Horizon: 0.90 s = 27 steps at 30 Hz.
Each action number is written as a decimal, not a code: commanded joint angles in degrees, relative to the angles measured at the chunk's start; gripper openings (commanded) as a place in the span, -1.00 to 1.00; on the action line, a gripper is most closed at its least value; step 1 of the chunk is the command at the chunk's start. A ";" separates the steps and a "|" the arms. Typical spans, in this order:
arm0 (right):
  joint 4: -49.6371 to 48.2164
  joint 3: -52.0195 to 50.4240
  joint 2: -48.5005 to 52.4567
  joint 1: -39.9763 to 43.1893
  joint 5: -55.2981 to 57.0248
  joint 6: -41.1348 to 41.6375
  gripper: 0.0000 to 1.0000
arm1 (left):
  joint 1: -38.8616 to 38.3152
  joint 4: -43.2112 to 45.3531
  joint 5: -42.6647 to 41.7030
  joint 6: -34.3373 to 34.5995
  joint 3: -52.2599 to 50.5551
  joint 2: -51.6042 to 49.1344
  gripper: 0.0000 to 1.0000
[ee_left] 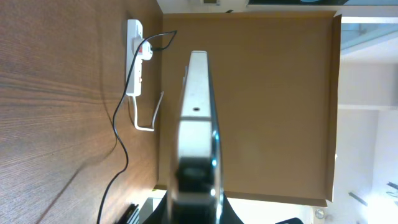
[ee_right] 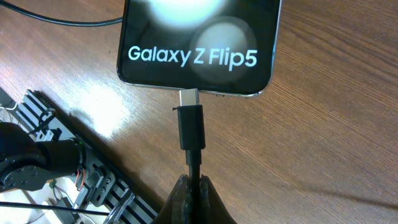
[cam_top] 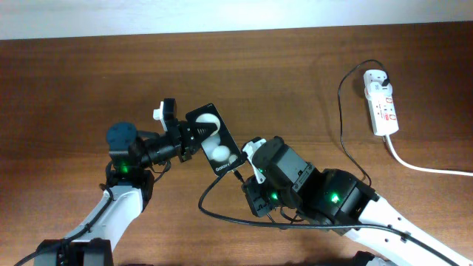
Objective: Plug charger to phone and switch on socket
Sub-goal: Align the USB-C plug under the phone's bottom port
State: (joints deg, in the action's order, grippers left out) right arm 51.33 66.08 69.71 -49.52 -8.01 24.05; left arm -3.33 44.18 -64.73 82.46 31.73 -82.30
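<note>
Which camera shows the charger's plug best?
The right wrist view. The charger plug fills the middle, its tip meeting the phone, cable pinched by the right fingers. Overhead shows it only tiny beside the right arm. The left wrist view shows just its thin cable, no plug.

Black charger (ee_right: pixel 191 127) tip touches glossy phone (ee_right: pixel 199 37); white socket (cam_top: pixel 381 103) lies apart.

The phone (cam_top: pixel 214 140) is at the middle of the counter. The socket (cam_top: pixel 381 102) lies near the far right corner. The charger (cam_top: pixel 341 111) runs from it, ending at the phone's near end.
</note>
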 commanded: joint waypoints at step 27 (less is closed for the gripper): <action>0.04 -0.28 1.31 -0.39 -2.01 0.46 -0.92 | 0.00 0.57 -0.42 -1.57 0.92 0.13 -1.00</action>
State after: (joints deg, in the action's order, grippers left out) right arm 51.37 66.08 70.83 -49.52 -9.15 24.03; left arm -3.33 44.18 -64.53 83.20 31.73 -82.30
